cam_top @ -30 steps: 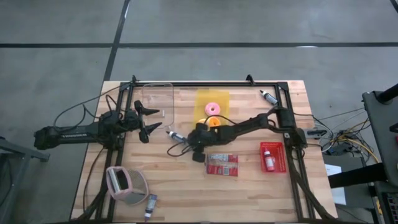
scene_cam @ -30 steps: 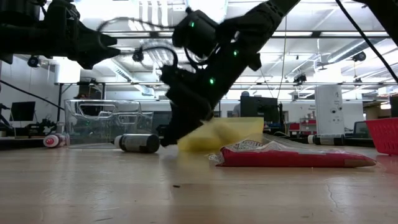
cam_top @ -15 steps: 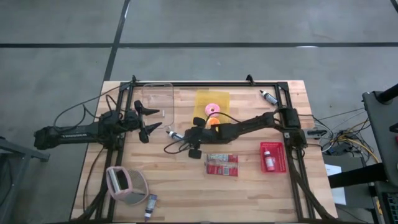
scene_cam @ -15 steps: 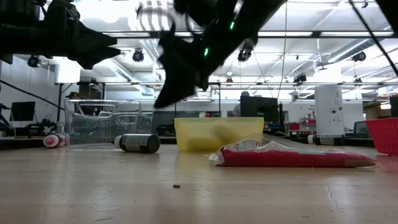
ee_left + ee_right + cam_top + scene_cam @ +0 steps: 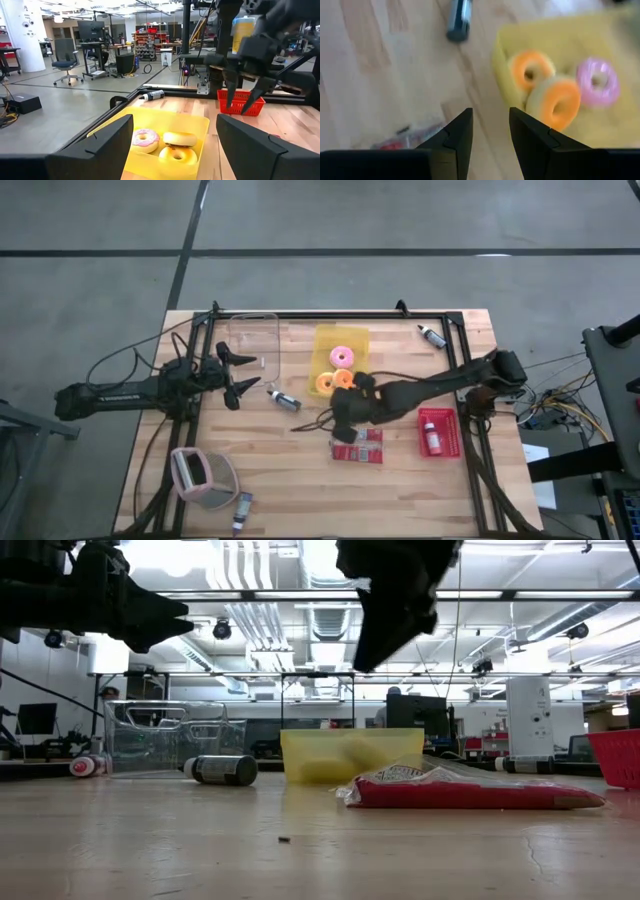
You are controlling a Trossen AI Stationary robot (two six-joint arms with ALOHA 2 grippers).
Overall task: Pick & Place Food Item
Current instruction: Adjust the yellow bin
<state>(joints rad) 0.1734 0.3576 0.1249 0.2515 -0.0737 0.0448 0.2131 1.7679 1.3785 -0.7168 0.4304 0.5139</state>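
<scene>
Since a second ago the right pincer (image 5: 345, 420) has lifted away from the counter (image 5: 300, 480) and swung off the near-left corner of the yellow tray (image 5: 340, 358); two orange donuts now show more clearly in the tray beside the pink donut (image 5: 341, 356), where they were partly hidden before. The right pincer hangs above the counter just on the near side of the yellow tray, over the red snack packet (image 5: 357, 446), its two fingers (image 5: 455, 137) drawn to a narrow gap with nothing between them.

Three donuts sit in the yellow tray: the pink donut toward the far side, and two orange donuts (image 5: 335, 381) at the near edge. In the right wrist view one orange donut (image 5: 557, 102) seems to lean on the other (image 5: 530, 70), though the blur makes that uncertain.

The left pincer (image 5: 238, 375) waits well to the left of the yellow tray, its fingers spread wide and empty, beside a clear plastic bin (image 5: 255, 340). A small dark bottle (image 5: 283, 397) lies on its side between the left pincer and the yellow tray. A red basket (image 5: 438, 430) stands to the right of the yellow tray, nearer the front.
</scene>
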